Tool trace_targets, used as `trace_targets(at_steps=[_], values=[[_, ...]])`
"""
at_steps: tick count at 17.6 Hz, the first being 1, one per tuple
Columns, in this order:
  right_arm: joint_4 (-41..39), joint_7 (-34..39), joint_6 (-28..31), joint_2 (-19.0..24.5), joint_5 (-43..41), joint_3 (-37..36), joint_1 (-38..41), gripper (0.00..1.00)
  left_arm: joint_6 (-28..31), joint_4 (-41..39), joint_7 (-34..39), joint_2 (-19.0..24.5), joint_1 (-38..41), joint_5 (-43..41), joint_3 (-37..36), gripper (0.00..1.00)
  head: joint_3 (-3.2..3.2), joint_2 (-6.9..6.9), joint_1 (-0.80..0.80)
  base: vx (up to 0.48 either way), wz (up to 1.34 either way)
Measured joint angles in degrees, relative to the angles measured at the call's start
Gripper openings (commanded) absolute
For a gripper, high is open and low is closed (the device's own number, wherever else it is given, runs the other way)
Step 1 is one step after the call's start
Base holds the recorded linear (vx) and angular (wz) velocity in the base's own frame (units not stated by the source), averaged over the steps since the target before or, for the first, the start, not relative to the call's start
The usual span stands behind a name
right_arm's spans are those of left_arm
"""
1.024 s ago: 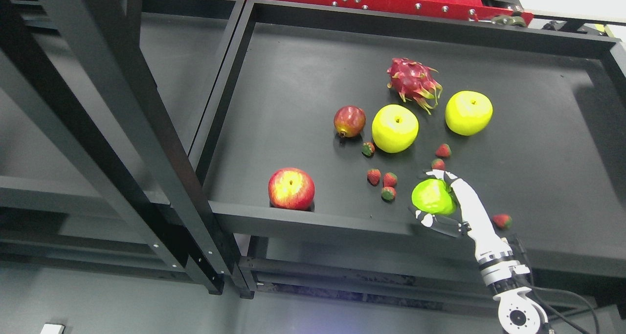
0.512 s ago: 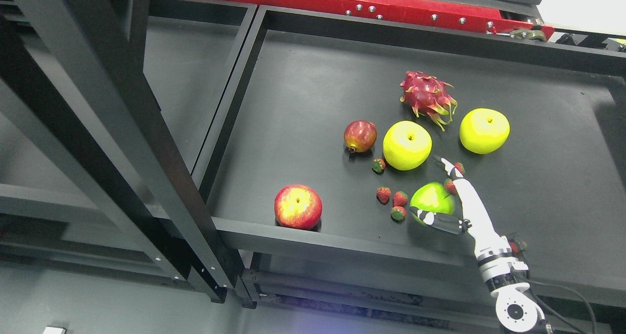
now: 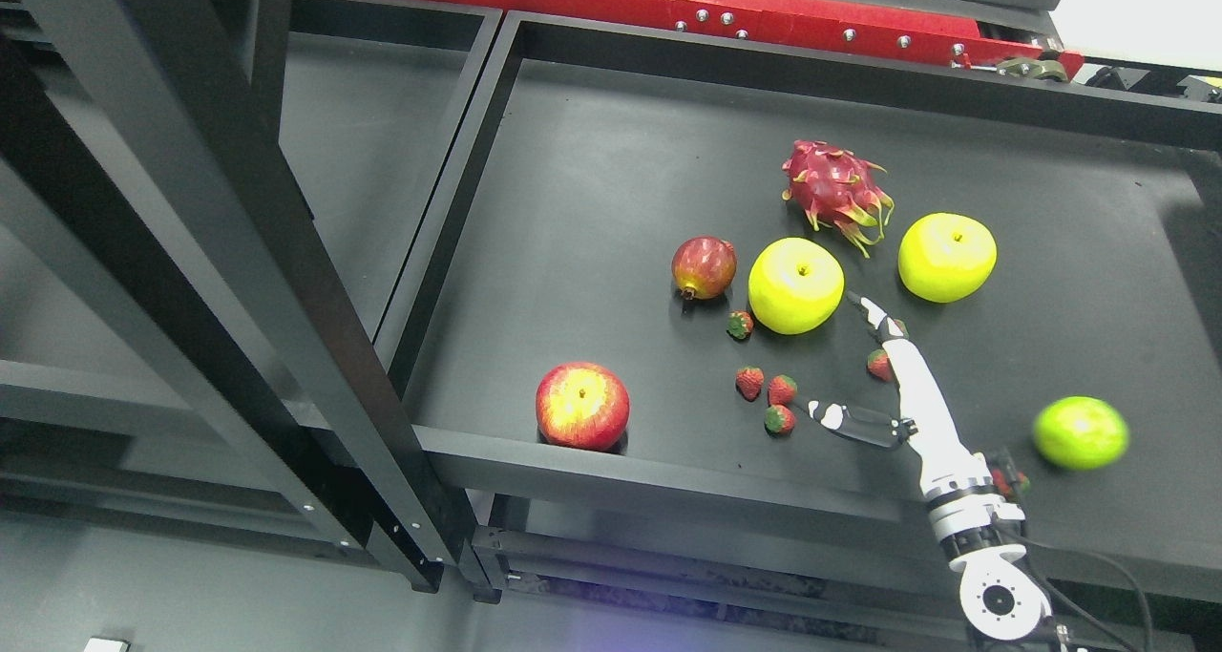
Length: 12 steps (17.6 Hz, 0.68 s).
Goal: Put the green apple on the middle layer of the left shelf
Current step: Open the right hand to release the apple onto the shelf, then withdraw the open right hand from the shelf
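Observation:
The green apple (image 3: 1080, 431) lies on the black shelf tray (image 3: 592, 156) at the lower right, looking blurred. My right hand (image 3: 845, 366) is to its left, open and empty, with the fingers (image 3: 871, 310) stretched toward a yellow apple and the thumb (image 3: 835, 415) spread aside. The hand does not touch the green apple. The left shelf section (image 3: 372, 127) is to the left behind a black divider. My left arm is out of sight.
On the tray lie two yellow apples (image 3: 795, 284) (image 3: 946, 257), a dragon fruit (image 3: 835, 189), a small red fruit (image 3: 704, 266), a red apple (image 3: 582, 406) and several strawberries (image 3: 766, 389). A black frame post (image 3: 229, 251) crosses the left.
My right hand held the green apple, then opened. The apple has left the hand and moved right across the tray. The camera shifted slightly at first.

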Motion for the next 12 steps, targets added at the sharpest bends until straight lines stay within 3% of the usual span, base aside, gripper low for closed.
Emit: trace_targets(at_steps=[12], values=[[0.0,-10.6,5.3,4.6,-15.7,1.3,-0.1,1.0,0.0,0.0,0.0,0.0,0.0,0.0,0.0,1.0,0.0,0.0,0.0,0.0,0.0]])
